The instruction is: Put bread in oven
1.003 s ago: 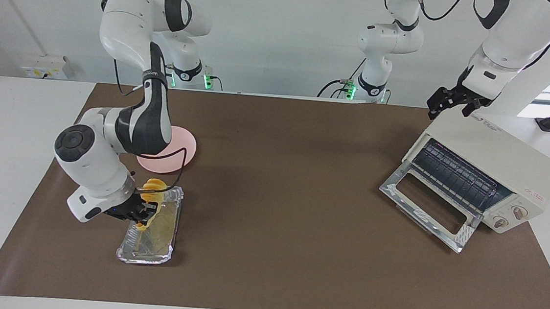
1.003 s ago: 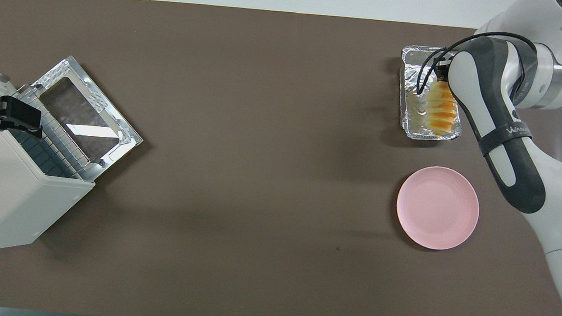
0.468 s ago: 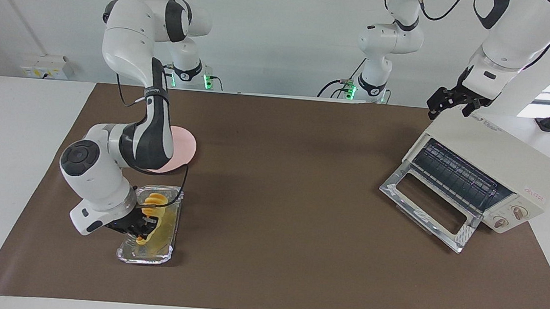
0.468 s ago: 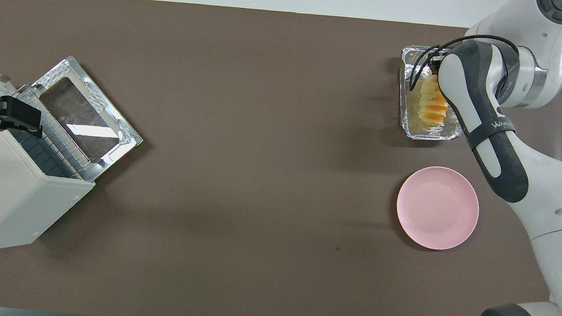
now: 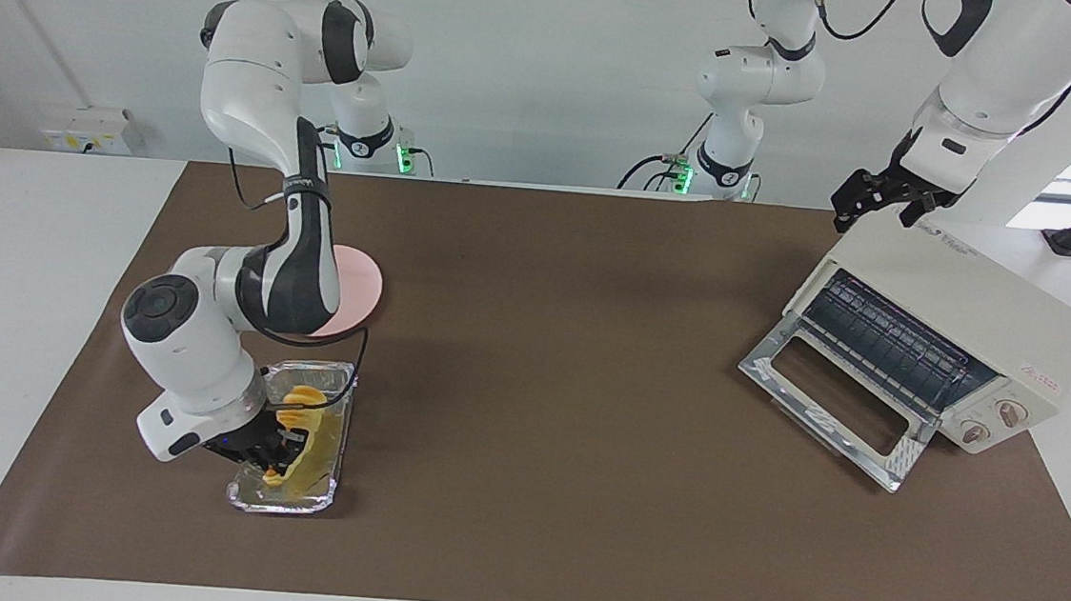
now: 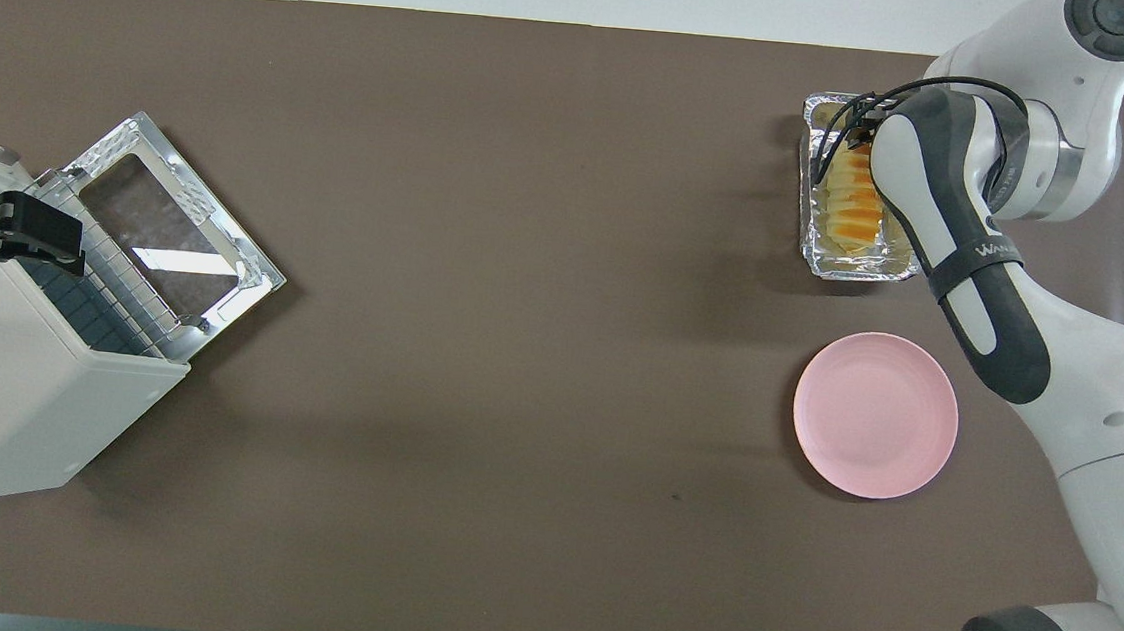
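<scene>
The yellow-orange bread (image 5: pixel 303 404) (image 6: pixel 856 213) lies lengthwise in the crinkled foil tray (image 5: pixel 283 502) (image 6: pixel 807 230) at the right arm's end of the table. My right gripper (image 5: pixel 279 440) (image 6: pixel 867 139) is down in the tray around the bread; whether it still grips the bread does not show. The cream-white oven (image 5: pixel 971 297) (image 6: pixel 4 392) stands at the left arm's end, its glass door (image 5: pixel 833 400) (image 6: pixel 168 224) dropped open and the rack showing. My left gripper (image 5: pixel 877 211) (image 6: pixel 32 234) waits open just over the oven's top.
A round pink plate (image 5: pixel 363 285) (image 6: pixel 875 415) sits nearer to the robots than the foil tray, partly covered by the right arm in the facing view. A brown mat (image 5: pixel 569 360) (image 6: pixel 479 349) covers the table between tray and oven.
The right gripper has come down with the bread, from tilted above the tray to low inside it. The left arm and the oven have not moved.
</scene>
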Robot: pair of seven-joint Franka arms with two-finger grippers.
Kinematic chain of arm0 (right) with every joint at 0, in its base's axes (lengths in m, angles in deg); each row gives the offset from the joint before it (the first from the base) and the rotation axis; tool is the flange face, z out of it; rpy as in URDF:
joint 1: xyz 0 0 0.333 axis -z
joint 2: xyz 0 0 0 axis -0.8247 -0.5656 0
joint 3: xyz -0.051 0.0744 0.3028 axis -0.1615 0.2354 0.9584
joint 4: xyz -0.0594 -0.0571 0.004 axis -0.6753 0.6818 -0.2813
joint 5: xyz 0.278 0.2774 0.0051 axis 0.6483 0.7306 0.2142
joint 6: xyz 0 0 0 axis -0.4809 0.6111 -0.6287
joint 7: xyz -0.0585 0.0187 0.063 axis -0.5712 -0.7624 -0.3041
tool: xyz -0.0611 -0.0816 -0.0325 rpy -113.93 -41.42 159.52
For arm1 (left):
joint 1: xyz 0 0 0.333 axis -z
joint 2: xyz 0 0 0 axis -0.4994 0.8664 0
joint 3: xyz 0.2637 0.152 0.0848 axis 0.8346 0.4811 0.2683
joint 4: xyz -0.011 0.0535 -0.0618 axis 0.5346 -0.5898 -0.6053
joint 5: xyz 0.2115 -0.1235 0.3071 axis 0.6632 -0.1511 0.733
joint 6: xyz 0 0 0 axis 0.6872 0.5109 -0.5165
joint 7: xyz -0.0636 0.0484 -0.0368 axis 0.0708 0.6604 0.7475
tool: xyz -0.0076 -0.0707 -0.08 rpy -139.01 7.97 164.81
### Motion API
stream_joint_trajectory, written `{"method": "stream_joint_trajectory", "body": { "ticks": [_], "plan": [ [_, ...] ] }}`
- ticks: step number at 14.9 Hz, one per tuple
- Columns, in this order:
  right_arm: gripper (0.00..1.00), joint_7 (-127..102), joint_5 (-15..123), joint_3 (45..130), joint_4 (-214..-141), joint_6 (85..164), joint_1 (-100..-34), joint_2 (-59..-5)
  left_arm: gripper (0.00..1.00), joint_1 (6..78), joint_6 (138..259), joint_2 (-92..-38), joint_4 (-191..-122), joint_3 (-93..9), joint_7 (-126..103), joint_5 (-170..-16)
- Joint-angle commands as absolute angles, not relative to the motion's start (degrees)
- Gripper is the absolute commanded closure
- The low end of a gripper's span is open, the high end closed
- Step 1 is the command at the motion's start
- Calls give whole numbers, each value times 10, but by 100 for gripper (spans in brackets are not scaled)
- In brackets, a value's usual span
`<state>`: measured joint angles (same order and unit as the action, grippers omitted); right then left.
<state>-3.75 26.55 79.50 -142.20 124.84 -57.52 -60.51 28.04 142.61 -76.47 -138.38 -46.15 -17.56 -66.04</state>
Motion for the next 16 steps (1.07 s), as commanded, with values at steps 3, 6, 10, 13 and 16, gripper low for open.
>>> {"method": "stream_joint_trajectory", "body": {
  "ticks": [3,6,10,13,16],
  "plan": [
    [0,-33,265,794,-1426,1185,-571,-583,0,275,1420,-773,-1391,-462,-181,-671],
    [0,-89,254,790,-1426,1187,-557,-577,0,275,1420,-773,-1391,-462,-181,-671],
    [0,-139,251,788,-1479,1218,-544,-562,0,275,1420,-773,-1391,-462,-181,-671],
    [5,-170,250,788,-1574,1316,-538,-534,0,275,1420,-773,-1391,-462,-181,-671],
    [78,-165,252,788,-1576,1318,-540,-532,0,274,1420,-773,-1391,-462,-181,-671]
  ]
}}
